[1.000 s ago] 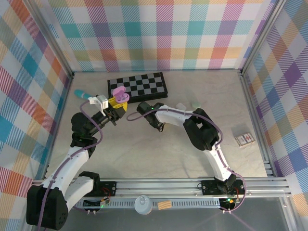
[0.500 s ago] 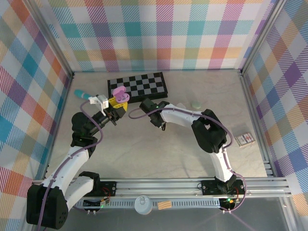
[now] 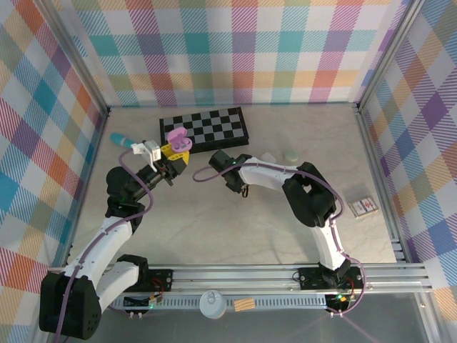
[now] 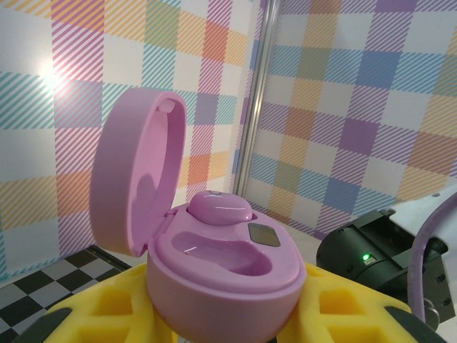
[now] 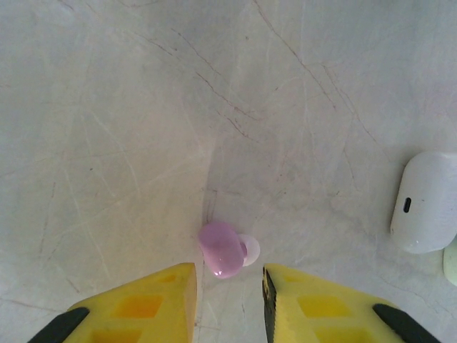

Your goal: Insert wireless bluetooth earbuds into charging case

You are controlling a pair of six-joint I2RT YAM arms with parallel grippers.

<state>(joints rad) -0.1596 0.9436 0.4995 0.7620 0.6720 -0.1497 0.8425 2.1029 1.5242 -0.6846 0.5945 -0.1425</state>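
Note:
A pink charging case [image 4: 221, 264] with its lid [image 4: 136, 179] raised sits upright between the yellow fingers of my left gripper [image 4: 228, 318], which is shut on it. One pink earbud [image 4: 218, 207] lies seated in the far socket; the near socket is empty. From above, the case [image 3: 176, 137] is held just in front of the chessboard. A second pink earbud [image 5: 224, 249] lies on the table, between the tips of my right gripper [image 5: 228, 279]. That gripper is open, points down at a slant and does not touch the earbud. In the top view the right gripper [image 3: 240, 187] is right of the case.
A white pebble-shaped case [image 5: 424, 204] lies to the right, with a pale green one [image 5: 451, 261] beside it; from above they are the white case [image 3: 268, 158] and green case [image 3: 290, 154]. A chessboard [image 3: 207, 127], a teal pen [image 3: 121, 139] and a small card box [image 3: 362, 206] lie around.
My right arm has shifted a little right and toward the near side. The left arm and pink case have stayed still.

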